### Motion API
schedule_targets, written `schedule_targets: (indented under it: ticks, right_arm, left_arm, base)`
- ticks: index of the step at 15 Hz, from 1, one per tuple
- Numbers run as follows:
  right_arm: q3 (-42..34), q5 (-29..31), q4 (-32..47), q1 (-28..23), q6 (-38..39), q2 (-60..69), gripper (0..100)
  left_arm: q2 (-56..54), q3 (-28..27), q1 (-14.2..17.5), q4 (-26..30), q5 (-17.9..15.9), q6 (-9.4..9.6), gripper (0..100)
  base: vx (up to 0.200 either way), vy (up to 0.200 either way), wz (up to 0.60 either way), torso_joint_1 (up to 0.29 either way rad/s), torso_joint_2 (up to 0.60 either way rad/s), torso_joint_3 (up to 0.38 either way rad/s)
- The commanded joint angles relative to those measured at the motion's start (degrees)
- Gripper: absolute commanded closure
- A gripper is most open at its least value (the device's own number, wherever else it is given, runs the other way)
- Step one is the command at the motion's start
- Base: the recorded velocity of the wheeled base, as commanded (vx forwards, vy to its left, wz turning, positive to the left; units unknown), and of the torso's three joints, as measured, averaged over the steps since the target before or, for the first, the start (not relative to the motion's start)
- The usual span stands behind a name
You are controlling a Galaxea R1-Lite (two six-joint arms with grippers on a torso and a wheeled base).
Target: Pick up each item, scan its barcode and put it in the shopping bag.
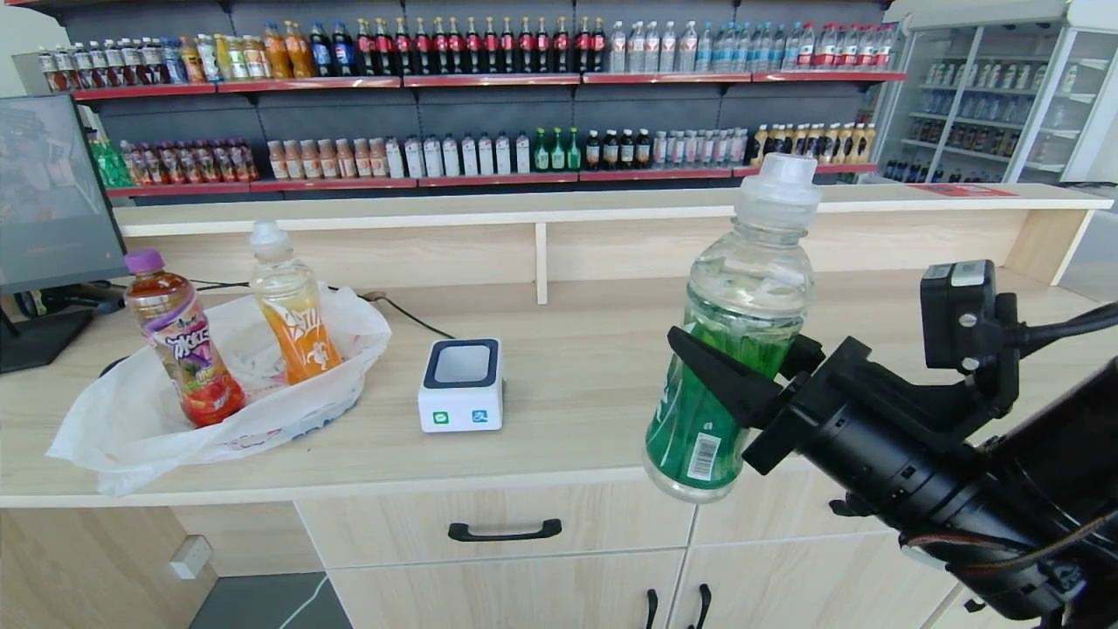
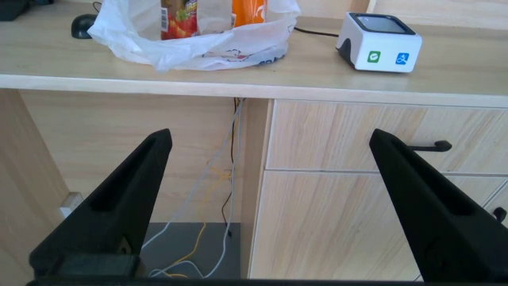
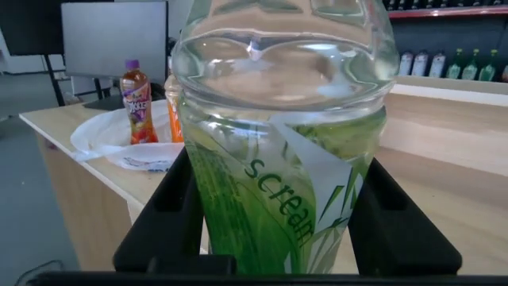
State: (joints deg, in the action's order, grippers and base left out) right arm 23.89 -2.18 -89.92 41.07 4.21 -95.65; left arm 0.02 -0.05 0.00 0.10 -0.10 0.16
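Observation:
My right gripper (image 1: 732, 371) is shut on a clear bottle with a green label (image 1: 729, 349) and a white cap, held upright above the counter's front edge, its barcode facing forward and low. Up close, the bottle (image 3: 278, 159) sits between the right gripper's (image 3: 278, 238) dark fingers. The white scanner box (image 1: 461, 384) stands on the counter left of the bottle. Farther left, the white shopping bag (image 1: 131, 419) holds a red drink bottle (image 1: 183, 349) and an orange one (image 1: 293, 314). My left gripper (image 2: 270, 214) is open in front of the counter edge, facing the cabinet fronts.
A monitor (image 1: 52, 192) stands at the counter's far left, with a cable (image 1: 410, 319) running behind the bag. A raised ledge (image 1: 611, 205) backs the counter, with drink shelves beyond. Drawers with black handles (image 1: 505, 530) sit under the counter. A dark mouse (image 2: 82, 26) lies beside the bag.

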Motion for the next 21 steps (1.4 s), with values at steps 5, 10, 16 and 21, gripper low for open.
schedule_targets:
  ticks: [5, 10, 16, 21]
  right_arm:
    - [1.42, -2.12, -0.08, 5.07, 13.2, 1.6, 100]
    - [3.09, -2.56, -0.08, 5.78, 25.85, 3.63, 100]
    - [8.19, -2.56, -0.08, 9.29, 30.6, 5.21, 100]
    - [8.19, -2.65, -0.08, 9.29, 30.69, 6.17, 100]
  left_arm:
    - [-0.02, -0.04, 0.0, -0.01, 0.01, 0.02, 0]
    - [-0.02, -0.04, 0.09, -0.01, 0.01, 0.02, 0]
    - [-0.02, 0.05, 0.0, -0.01, 0.01, 0.02, 0]
    - [-0.02, -0.04, 0.0, -0.01, 0.01, 0.02, 0]
  base:
    - [0.0, 0.0, 0.0, 0.0, 0.0, 0.0]
    - [0.0, 0.0, 0.0, 0.0, 0.0, 0.0]
    - [0.0, 0.0, 0.0, 0.0, 0.0, 0.0]
    - [0.0, 0.0, 0.0, 0.0, 0.0, 0.0]
